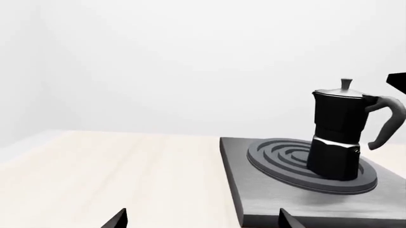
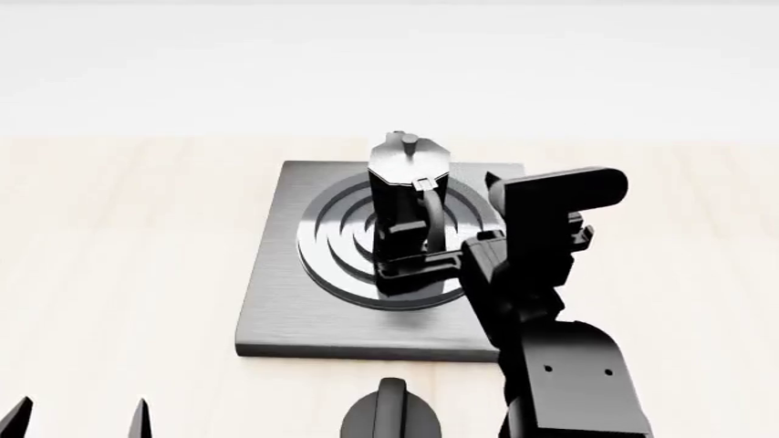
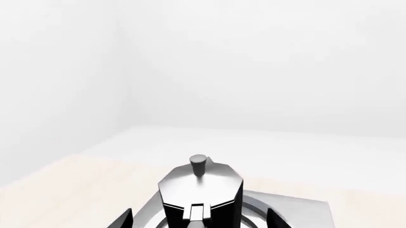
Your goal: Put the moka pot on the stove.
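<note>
From the left wrist camera, the moka pot (image 1: 339, 135) stands upright on the raised rings of the stove (image 1: 266, 190), set toward one side of the rings rather than dead centre, its base seeming to rest flat on them; its curved handle points away toward a black edge at the frame's border. The left tool (image 1: 203, 219) shows only as two dark fingertips held wide apart over bare desk (image 1: 114, 166), pinching nothing. From the head camera, the pot (image 2: 408, 196) sits within the rings of the grey slab (image 2: 274, 310), and the right tool (image 2: 420, 266) reaches in low beside the pot's base under the handle; whether its fingers press the handle or stand clear I cannot tell from here. A round black knob (image 2: 389, 415) lies near the slab's front edge. From the right wrist camera, the silvery lid (image 3: 199, 183) fills the lower frame with dark fingertips spread either side. I judge the placing step essentially done; what remains calls for a straight retreat that does not catch the handle.
</note>
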Controlling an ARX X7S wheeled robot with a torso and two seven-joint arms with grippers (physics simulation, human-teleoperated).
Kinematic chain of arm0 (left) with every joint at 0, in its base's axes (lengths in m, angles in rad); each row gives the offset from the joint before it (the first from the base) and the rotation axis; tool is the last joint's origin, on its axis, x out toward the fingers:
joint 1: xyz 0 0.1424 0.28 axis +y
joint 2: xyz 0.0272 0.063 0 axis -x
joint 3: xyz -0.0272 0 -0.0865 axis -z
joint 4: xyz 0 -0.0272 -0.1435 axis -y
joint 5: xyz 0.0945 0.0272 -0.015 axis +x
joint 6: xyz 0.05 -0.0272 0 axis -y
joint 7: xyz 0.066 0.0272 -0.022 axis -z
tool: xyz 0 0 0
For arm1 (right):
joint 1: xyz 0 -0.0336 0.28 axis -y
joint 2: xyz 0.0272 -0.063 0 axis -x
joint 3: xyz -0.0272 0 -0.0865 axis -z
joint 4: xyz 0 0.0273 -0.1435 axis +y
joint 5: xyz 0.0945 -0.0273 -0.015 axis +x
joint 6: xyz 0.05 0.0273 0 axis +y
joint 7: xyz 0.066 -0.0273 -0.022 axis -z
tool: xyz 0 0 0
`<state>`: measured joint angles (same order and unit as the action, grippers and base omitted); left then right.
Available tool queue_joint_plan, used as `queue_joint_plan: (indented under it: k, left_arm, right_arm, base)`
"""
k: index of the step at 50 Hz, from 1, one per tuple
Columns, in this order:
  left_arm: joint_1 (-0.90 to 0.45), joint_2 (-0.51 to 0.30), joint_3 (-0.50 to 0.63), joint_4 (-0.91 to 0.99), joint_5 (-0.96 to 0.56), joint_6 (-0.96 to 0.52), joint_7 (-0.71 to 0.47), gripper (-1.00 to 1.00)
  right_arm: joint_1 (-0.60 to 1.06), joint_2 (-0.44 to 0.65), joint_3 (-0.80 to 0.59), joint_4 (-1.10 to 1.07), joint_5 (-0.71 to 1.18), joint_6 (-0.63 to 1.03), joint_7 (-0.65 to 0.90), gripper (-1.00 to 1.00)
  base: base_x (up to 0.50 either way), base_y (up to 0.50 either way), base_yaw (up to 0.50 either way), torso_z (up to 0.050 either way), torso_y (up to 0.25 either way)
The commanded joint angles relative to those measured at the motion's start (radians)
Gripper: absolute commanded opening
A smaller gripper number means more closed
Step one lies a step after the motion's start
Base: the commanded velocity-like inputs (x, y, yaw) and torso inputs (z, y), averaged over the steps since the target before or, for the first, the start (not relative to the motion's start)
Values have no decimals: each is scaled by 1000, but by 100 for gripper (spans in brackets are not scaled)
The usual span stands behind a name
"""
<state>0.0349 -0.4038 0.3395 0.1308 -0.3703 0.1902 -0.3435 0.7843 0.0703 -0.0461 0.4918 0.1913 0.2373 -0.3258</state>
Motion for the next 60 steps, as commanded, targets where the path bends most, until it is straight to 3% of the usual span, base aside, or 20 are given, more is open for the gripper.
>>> queue_joint_plan:
  k: [1, 60]
  left_arm:
    - [5, -5, 0, 11, -2, 1, -3, 100]
    - [14, 0, 10, 0, 10, 30, -13, 100]
  right_arm:
    - [-66, 16, -6, -154, 30, 45, 21, 100]
    - [-231, 88, -46, -619, 133, 165, 112, 100]
  base:
    - [0, 0, 0, 0, 0]
    - [0, 0, 0, 0, 0]
